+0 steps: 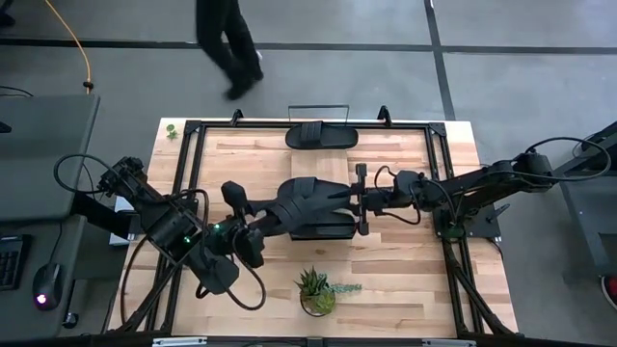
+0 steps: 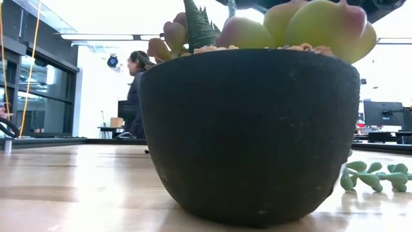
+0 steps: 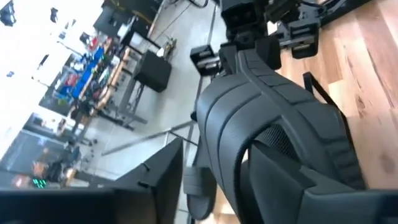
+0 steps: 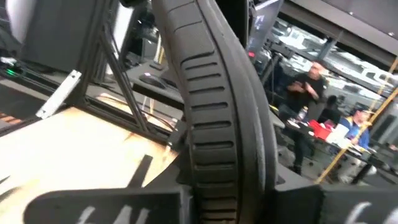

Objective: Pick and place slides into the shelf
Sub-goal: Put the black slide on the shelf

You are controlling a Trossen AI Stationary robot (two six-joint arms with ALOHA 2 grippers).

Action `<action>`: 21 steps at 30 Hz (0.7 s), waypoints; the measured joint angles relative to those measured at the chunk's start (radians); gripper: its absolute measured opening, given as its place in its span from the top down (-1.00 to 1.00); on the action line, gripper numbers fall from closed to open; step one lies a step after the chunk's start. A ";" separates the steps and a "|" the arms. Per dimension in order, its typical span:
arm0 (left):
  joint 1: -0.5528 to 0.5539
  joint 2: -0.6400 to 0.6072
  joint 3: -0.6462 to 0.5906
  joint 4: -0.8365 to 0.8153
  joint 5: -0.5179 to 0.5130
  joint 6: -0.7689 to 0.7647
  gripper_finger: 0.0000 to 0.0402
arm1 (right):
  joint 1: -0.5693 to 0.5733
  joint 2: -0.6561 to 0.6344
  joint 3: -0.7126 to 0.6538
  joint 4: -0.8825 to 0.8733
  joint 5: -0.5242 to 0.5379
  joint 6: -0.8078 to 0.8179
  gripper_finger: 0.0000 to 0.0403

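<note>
One black slide (image 1: 313, 200) spans the table's middle between my two grippers, its wide strap (image 3: 273, 124) toward my left gripper. My left gripper (image 1: 273, 218) is opening at the end toward the table's left, and my right gripper (image 1: 358, 200) is shut on the end toward the right. A dark, slide-shaped form (image 1: 326, 229) lies on the table just under it. Another slide (image 1: 321, 136) lies flat at the far edge, under the shelf's thin black wire frame (image 1: 318, 107). I can tell the shelf's board from the tabletop as a paler strip of wood. The low view shows a dark part of the held slide and gripper at its top edge. My left gripper is letting go of the slide at the end of the sole nearest the strap (image 3: 261, 180), opening its two fingers, which come level from the table's left and near side. The slide runs away from the fingers, clear of the table. My right gripper holds the slide's opposite end, pinched between the two fingers at the sole's ridged side edge (image 4: 214, 180). The fingers come level from the table's right, along the slide's length. The slide looks tipped onto its edge in this hold.
A dark pot of succulents (image 1: 316, 294) stands near the table's near edge and fills the low view (image 2: 251, 129). A loose sprig (image 2: 376, 175) lies beside it. Black frame bars (image 1: 463, 260) run along both table sides. A person (image 1: 231, 48) walks beyond the far edge.
</note>
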 joint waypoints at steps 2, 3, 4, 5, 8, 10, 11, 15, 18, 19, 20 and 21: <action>0.000 -0.001 0.000 -0.063 0.004 -0.078 0.12 | 0.000 0.000 0.000 -0.018 0.028 -0.001 0.75; 0.000 -0.001 0.000 -0.099 0.008 -0.124 0.09 | -0.001 -0.001 0.000 -0.033 0.053 -0.003 0.75; 0.000 -0.001 0.000 -0.137 0.017 -0.174 0.07 | -0.001 -0.002 0.000 -0.052 0.081 -0.004 0.75; -0.001 -0.001 0.000 -0.182 0.036 -0.229 0.05 | -0.004 -0.001 0.000 -0.063 0.119 -0.003 0.75; -0.002 -0.001 0.000 -0.303 0.069 -0.392 0.02 | -0.028 -0.021 0.000 -0.089 0.187 0.009 0.75; -0.003 -0.001 0.000 -0.370 0.081 -0.485 0.02 | -0.047 -0.035 0.000 -0.124 0.172 0.028 0.76; -0.007 -0.001 0.000 -0.394 0.082 -0.524 0.02 | -0.056 -0.042 0.000 -0.143 0.151 0.031 0.76; -0.033 -0.001 -0.004 -0.433 0.063 -0.624 0.02 | -0.083 -0.066 0.000 -0.175 0.101 0.029 0.76; -0.064 -0.001 -0.017 -0.434 0.039 -0.672 0.02 | -0.098 -0.070 0.000 -0.222 0.104 0.022 0.76; -0.075 -0.001 -0.023 -0.434 0.027 -0.693 0.02 | -0.104 -0.070 0.000 -0.242 0.102 0.010 0.76; -0.086 -0.002 -0.031 -0.435 0.017 -0.713 0.02 | -0.109 -0.070 0.000 -0.262 0.095 -0.005 0.76; -0.097 -0.002 -0.041 -0.435 0.009 -0.735 0.02 | -0.115 -0.071 0.000 -0.285 0.095 -0.024 0.76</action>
